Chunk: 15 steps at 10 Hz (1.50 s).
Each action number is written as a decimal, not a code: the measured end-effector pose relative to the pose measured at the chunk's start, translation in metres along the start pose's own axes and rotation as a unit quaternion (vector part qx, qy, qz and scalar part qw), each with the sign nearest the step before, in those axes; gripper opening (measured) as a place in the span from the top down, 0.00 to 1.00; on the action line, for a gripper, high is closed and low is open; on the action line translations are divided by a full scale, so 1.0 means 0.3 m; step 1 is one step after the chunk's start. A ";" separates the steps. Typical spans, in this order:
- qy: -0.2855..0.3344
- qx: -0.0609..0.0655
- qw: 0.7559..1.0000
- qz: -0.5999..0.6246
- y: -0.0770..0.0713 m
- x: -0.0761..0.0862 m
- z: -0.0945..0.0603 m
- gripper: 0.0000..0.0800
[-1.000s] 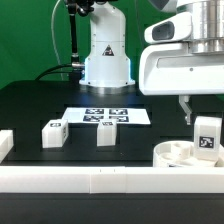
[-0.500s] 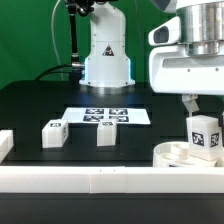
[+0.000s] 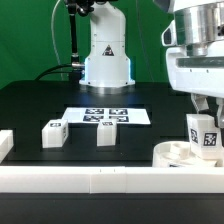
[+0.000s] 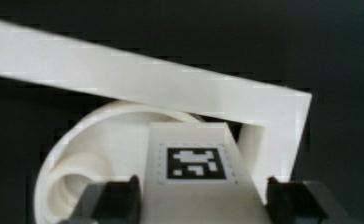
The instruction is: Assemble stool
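The stool's round white seat (image 3: 178,156) lies at the exterior view's right, just behind the front rail. A white block leg (image 3: 204,134) with a black-and-white tag stands upright over it, its lower end at the seat's top. My gripper (image 3: 207,112) is shut on this leg from above. In the wrist view the tagged leg (image 4: 197,160) fills the space between the two dark fingers (image 4: 108,200), with the seat (image 4: 90,150) beneath it. Two more legs (image 3: 53,133) (image 3: 107,131) stand loose on the black table at the exterior view's left and middle.
The marker board (image 3: 105,116) lies flat behind the loose legs. A long white rail (image 3: 100,180) runs along the front, with a short piece (image 3: 5,145) at the exterior view's left and a rail corner (image 4: 179,85) beyond the seat. The arm's base (image 3: 105,60) stands at the back.
The hand has turned about its upright axis and shifted slightly toward the exterior view's right. The held leg has stayed over the seat and is still gripped.
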<state>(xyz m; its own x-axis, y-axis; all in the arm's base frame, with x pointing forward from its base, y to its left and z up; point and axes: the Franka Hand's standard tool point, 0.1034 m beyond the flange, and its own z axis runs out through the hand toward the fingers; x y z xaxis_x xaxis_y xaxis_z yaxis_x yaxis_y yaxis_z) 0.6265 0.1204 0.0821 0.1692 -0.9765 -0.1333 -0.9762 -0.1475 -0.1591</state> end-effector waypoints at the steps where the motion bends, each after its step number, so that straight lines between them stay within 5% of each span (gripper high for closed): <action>1: -0.007 0.001 0.999 0.045 0.000 0.005 -0.001 0.58; 7: -0.034 0.002 0.986 0.163 0.001 -0.006 0.003 0.57; 8: -0.034 0.003 0.988 0.153 0.000 -0.006 0.001 0.33; 9: -0.035 0.007 0.990 0.139 -0.006 -0.006 -0.014 0.33; 10: -0.037 0.013 0.993 0.111 -0.017 -0.009 -0.036 0.22; 15: -0.035 0.021 0.999 0.005 -0.024 -0.012 -0.046 0.19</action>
<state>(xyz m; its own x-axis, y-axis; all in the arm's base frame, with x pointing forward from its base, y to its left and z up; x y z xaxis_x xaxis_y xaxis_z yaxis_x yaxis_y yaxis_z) 0.6310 0.1227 0.0974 0.1699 -0.9642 -0.2037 -0.9717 -0.1294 -0.1978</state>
